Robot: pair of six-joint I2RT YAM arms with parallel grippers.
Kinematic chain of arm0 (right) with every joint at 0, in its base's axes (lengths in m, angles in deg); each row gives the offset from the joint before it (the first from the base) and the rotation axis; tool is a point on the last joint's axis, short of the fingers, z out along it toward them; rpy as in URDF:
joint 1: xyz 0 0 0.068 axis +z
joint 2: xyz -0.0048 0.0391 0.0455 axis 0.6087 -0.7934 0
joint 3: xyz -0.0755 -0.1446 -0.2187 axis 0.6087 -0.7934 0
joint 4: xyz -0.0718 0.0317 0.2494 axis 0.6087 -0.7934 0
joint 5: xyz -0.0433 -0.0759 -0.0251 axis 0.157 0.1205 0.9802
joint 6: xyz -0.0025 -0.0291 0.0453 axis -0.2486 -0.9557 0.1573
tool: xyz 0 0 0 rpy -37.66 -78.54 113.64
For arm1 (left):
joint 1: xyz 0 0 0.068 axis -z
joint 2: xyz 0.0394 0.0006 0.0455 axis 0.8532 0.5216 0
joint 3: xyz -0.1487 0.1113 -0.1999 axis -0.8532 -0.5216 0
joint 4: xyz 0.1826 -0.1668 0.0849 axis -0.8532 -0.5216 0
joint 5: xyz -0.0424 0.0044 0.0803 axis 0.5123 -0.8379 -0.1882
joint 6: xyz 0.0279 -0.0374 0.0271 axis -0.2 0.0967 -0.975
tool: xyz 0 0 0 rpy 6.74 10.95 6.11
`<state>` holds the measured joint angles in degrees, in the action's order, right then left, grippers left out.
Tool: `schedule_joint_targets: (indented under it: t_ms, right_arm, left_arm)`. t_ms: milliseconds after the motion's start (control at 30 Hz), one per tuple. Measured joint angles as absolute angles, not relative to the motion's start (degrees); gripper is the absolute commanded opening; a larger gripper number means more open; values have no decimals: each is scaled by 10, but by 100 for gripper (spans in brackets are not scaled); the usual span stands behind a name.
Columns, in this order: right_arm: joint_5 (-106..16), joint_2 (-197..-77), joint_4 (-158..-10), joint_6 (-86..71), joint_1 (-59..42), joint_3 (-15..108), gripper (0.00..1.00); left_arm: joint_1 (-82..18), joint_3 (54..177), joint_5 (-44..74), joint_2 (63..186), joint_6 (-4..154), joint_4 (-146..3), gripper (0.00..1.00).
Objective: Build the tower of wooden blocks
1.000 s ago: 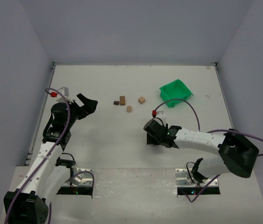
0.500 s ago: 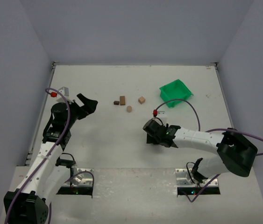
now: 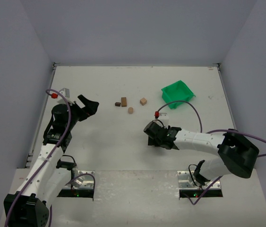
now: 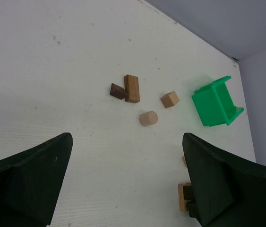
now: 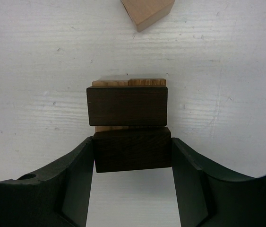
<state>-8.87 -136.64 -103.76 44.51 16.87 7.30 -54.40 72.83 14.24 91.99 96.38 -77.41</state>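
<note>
**blockhead_99:** so how far along is this build? looks barely started to me

**yam_fan:** early going, I'd say; the wood block tower [image 5: 127, 105] is just a low stack on the table [image 3: 109, 142] right in front of the right arm, tan pieces underneath with a dark slab across the top; the right gripper [image 5: 132, 144] is clamped on a dark block [image 5: 133, 152], one finger against each end, right up beside that slab; can't tell if it's resting on the tan layer or hanging just above it

**blockhead_99:** and the other arm?

**yam_fan:** left gripper [image 4: 125, 142] has its fingers spread wide with nothing between them, hanging off to the left, well away from everything; plenty left to do; a cylinder [image 4: 148, 118], a tan cube [image 4: 170, 99], a brown bar [image 4: 132, 88] and a small dark piece [image 4: 118, 91] are loose farther back, near the green bin [image 4: 215, 101]; one more loose tan block [image 5: 147, 12] lies just beyond the stack; my guess is under halfway
</note>
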Motion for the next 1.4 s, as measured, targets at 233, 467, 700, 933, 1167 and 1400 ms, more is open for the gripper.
schedule_joint_targets:
  t_ms: [233, 467, 700, 933, 1167, 1400]
  right_arm:
    - [-88, -1375, -1039, 449, 172, 80, 50]
    - [-77, -1385, -1051, 459, 178, 92, 52]
    - [-61, -1393, -1066, 482, 183, 97, 52]
    - [-58, -1400, -1070, 493, 189, 97, 54]
    - [-56, -1403, -1070, 496, 190, 100, 55]
    - [-49, -1409, -1070, 500, 190, 106, 55]
  left_arm:
    - [-544, 728, 143, 920, 964, -774, 100]
    - [-544, 728, 143, 919, 964, -774, 100]
    - [-544, 728, 143, 919, 964, -774, 100]
    - [-544, 728, 145, 919, 964, -774, 100]
    - [-544, 728, 146, 918, 964, -774, 100]
    - [-544, 728, 146, 914, 964, -774, 100]
